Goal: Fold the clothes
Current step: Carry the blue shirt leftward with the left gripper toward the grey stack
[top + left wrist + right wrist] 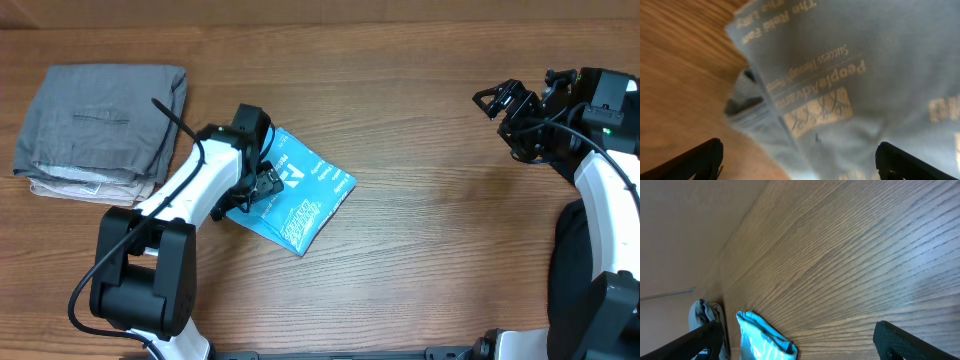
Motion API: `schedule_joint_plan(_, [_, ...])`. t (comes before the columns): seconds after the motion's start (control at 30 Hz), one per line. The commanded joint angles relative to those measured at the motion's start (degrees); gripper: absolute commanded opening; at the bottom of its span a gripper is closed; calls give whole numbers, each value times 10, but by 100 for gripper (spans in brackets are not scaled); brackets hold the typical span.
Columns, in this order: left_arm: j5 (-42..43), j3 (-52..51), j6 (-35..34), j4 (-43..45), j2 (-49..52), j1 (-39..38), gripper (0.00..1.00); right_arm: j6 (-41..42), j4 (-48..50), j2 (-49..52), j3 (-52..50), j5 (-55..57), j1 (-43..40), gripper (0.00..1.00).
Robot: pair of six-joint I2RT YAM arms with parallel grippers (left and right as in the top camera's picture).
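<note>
Since it's soft, light cotton, T-shirt point(305, 195): folded packet, centre-left on table point(450, 250); I'd pinch a folded edge.
left gripper point(258, 188): jaws wide, over T-shirt, holding nothing.
right gripper point(503, 100): jaws wide, far right.

I count one wooden table point(430, 230). Two robot arms stand at it, a left arm point(185, 190) and a right arm point(605, 190). Each ends in a single gripper, so two grippers: the left gripper point(255, 190) and the right gripper point(492, 100). Each has two fingers point(705, 157), four altogether. There is one light blue T-shirt point(305, 200). There is one grey stack of folded cloth point(100, 120), showing at least two layers, with a paler layer point(70, 187) under the dark grey top.
</note>
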Motion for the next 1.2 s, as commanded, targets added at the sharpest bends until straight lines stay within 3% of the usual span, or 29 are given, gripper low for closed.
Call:
schedule_joint_plan(0.0, [3, -38, -12, 40, -7, 3, 100, -1, 2, -2, 3, -4, 0, 100])
schedule_joint_plan(0.43, [6, -166, -13, 172, -6, 7, 100, -1, 2, -2, 3, -4, 0, 100])
schedule_joint_plan(0.63, [17, -179, -12, 193, -6, 7, 97, -1, 2, -2, 3, -4, 0, 100])
schedule_joint_plan(0.67, [18, -179, -12, 194, -6, 7, 93, -1, 2, -2, 3, -4, 0, 100])
schedule_joint_plan(0.7, [28, -179, 1, 204, -6, 7, 76, -1, 2, -2, 3, -4, 0, 100])
schedule_joint_plan(0.93, [73, -177, 59, 274, -6, 7, 50, -1, 2, -2, 3, -4, 0, 100])
schedule_joint_plan(1.17, [93, -166, 84, 311, -6, 7, 4, -1, 2, -2, 3, -4, 0, 100])
